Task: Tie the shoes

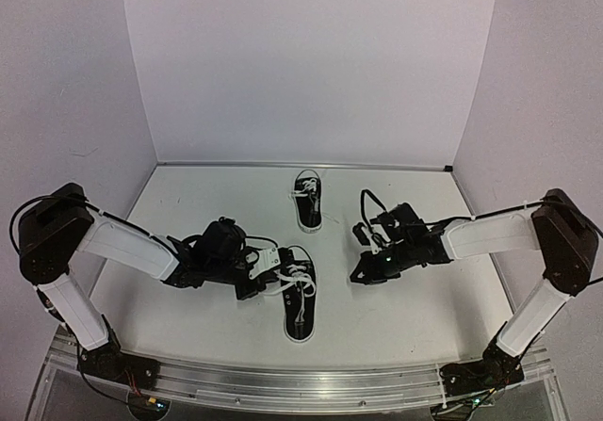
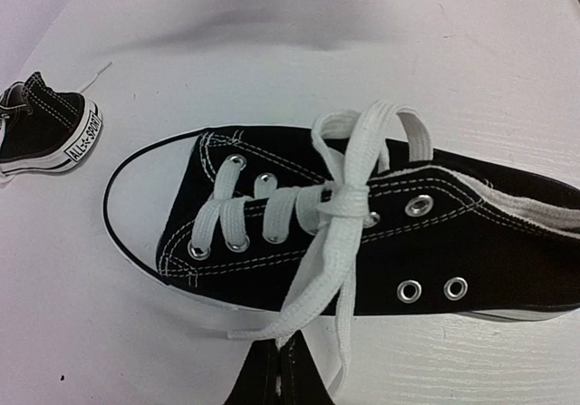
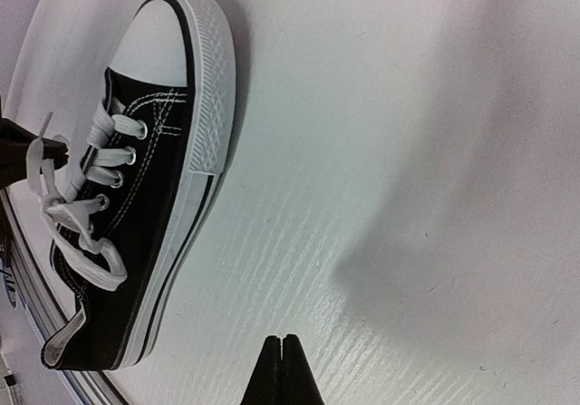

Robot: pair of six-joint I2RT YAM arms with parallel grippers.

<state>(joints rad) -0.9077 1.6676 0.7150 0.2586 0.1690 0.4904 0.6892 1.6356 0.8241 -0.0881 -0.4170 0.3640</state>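
While the near shoe [image 1: 300, 313] lies on the table [image 1: 207, 204], laces [image 2: 337, 197] only loosely knotted, we see the left gripper [image 2: 279, 378] closed beside a trailing end, pinching it or not we cannot tell; the right gripper [image 3: 281, 369] hangs closed and empty. A hard tug could drag the light shoe.

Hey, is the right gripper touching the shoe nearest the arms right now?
Apart. The right wrist view shows the shut right gripper over bare table, with white surface plainly between it and the near shoe.
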